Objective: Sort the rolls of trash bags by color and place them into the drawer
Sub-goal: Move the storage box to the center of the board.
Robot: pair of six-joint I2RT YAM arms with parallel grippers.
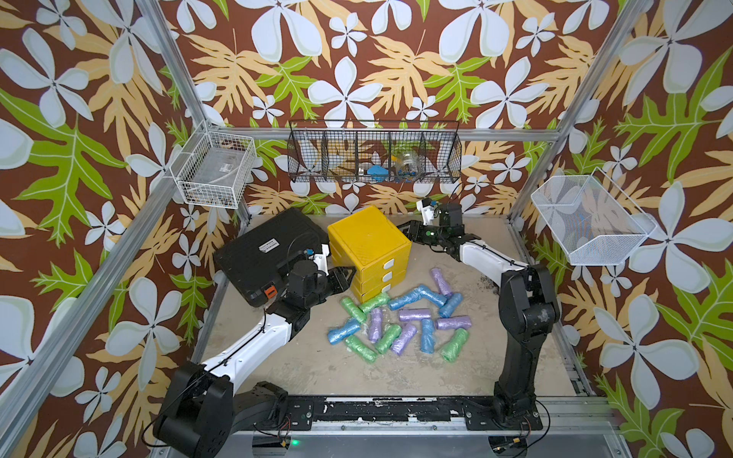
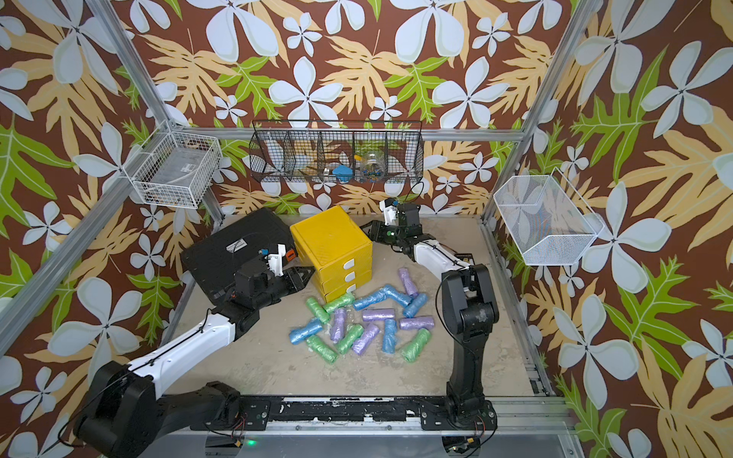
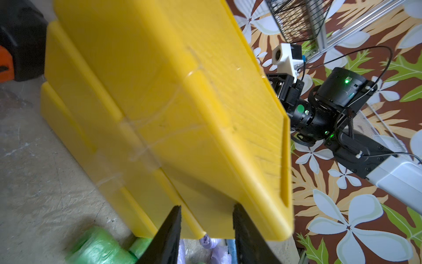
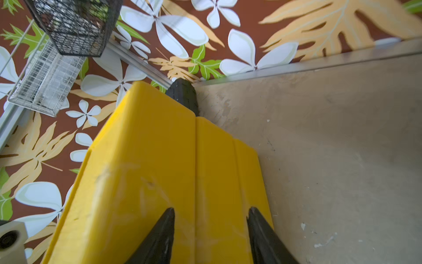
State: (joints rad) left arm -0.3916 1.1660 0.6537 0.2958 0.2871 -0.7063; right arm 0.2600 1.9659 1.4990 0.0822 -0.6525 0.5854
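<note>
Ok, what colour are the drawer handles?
White handles on a yellow drawer unit, clearest in a top view.

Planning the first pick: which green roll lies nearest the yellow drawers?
The green roll at the foot of the yellow drawers, one end against the bottom drawer's front; the rest lie farther out.

The black case [image 1: 254, 253] sits partly hidden behind the yellow drawer unit [image 1: 367, 238] and the left arm [image 1: 254, 337]. The black wire basket's [image 1: 375, 152] contents include a clear jar and a blue item. In the left wrist view, a green roll [image 3: 100, 248] lies blurred, cut off by the edge.
</note>
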